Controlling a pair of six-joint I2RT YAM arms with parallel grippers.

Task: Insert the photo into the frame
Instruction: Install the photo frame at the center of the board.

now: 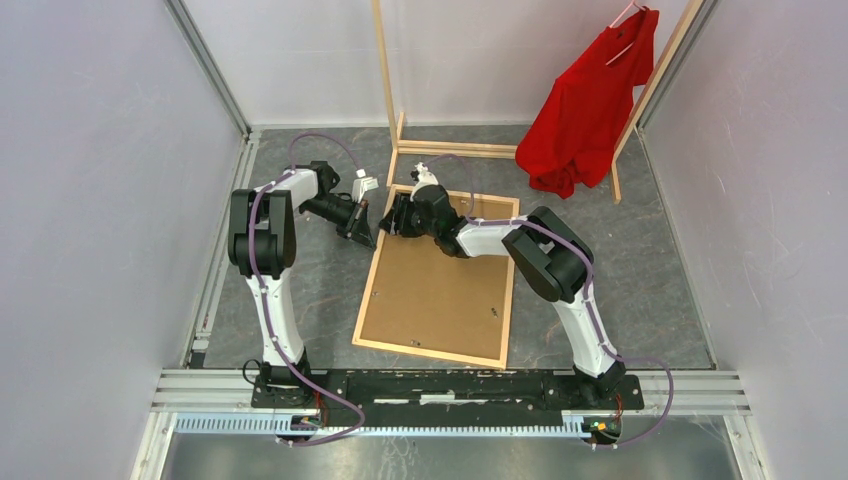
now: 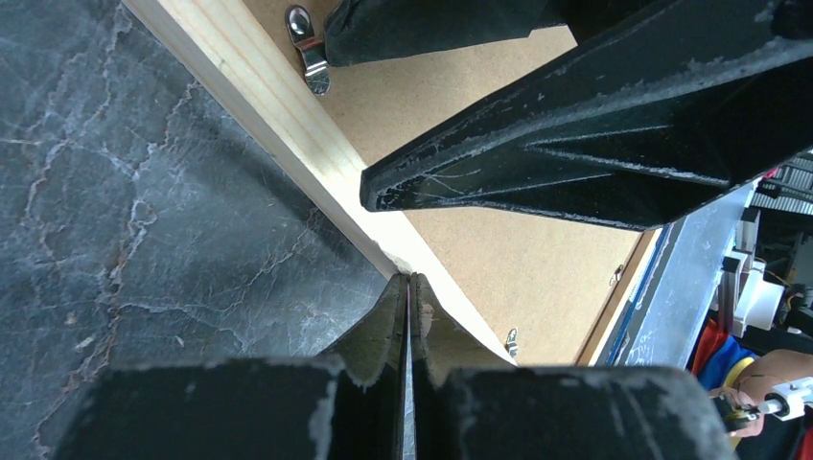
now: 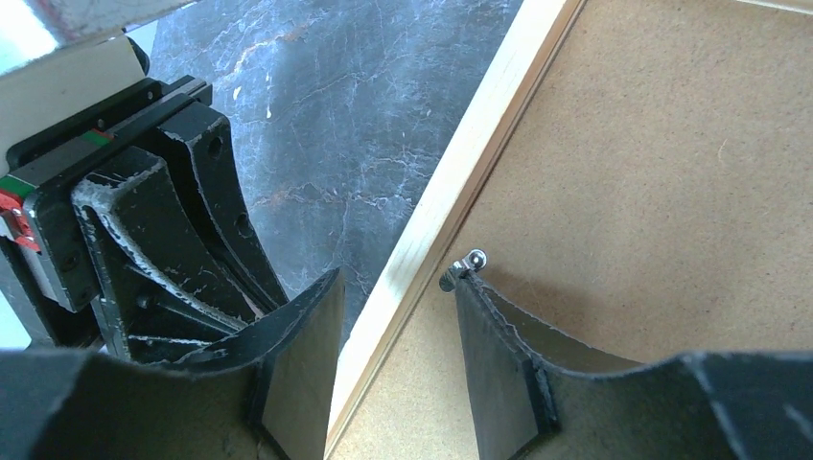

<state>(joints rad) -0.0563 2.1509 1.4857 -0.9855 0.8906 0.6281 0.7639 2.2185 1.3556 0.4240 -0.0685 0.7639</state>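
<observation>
1. The frame [image 1: 430,354] is of light wood. It lies flat, back side up, on the dark marbled table [image 1: 310,290], between the two arms and reaching closer to the left arm's base.
2. Orientation: the long axis runs from the near edge of the table toward the far wall, with the far end leaning slightly to the right. One short rail faces the arm bases and the other faces the wooden rack [image 1: 383,70].
3. Contents: a brown backing board [image 1: 440,290] fills the frame's opening from rail to rail. Small metal clips [image 2: 307,48] sit at the board's edge. Whatever lies under the board is hidden.
4. The left gripper [image 2: 409,280] has its jaws pressed together with nothing between them. Its tips meet the outer edge of the frame's left rail, near the far-left corner.
5. The right gripper [image 3: 395,283] has its jaws about half spread, and they straddle that same left rail without clamping it. One finger hangs over the table outside the frame. The other hangs over the backing board, its tip right at a clip.
6. Surroundings: the rack stands just beyond the far short rail. A red shirt [image 1: 590,110] hangs from its right end, off to the far right of the frame.
</observation>
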